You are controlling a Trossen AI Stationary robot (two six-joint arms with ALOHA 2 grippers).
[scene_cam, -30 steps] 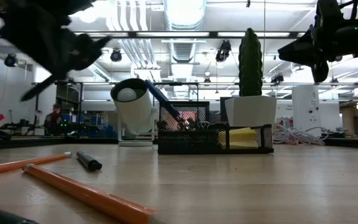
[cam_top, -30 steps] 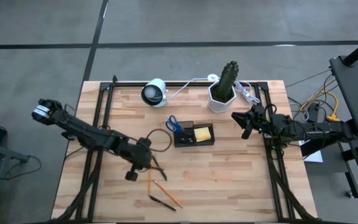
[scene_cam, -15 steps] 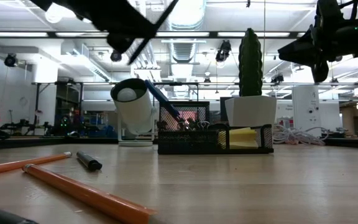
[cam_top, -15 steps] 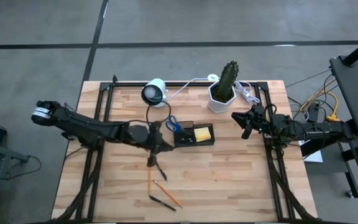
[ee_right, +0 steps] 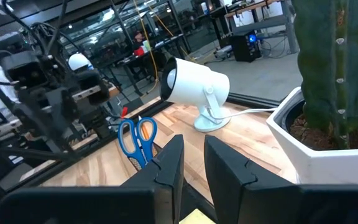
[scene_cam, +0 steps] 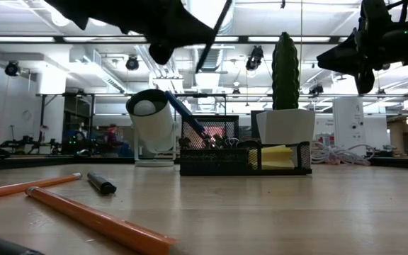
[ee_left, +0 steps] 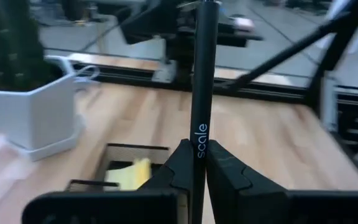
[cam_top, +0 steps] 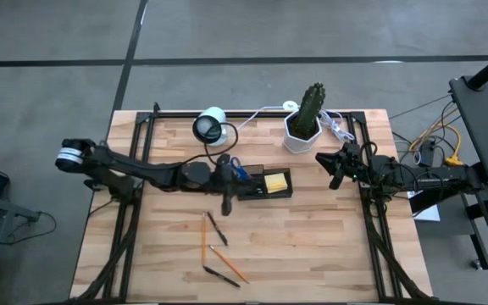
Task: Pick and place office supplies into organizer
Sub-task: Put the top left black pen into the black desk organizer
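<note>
Carrying a clamped black pen point(ee_left: 199, 118), left gripper point(cam_top: 226, 188) has swung up to the organizer point(cam_top: 263, 184); right gripper point(cam_top: 335, 167) waits, fingers apart.

The left arm is reaching in from the bench's left edge toward the middle, stretched long and nearly level, with its wrist turned so the left end effector point(cam_top: 225, 188) is hanging above the bench surface. Its two fingers point(ee_left: 225, 176) are pinching a thin black pen point(ee_left: 201, 93) between them. The right arm is waiting over the bench's right edge, folded back along its side, and the right end effector point(cam_top: 335, 165) is hovering there with its fingers slightly parted.
</note>
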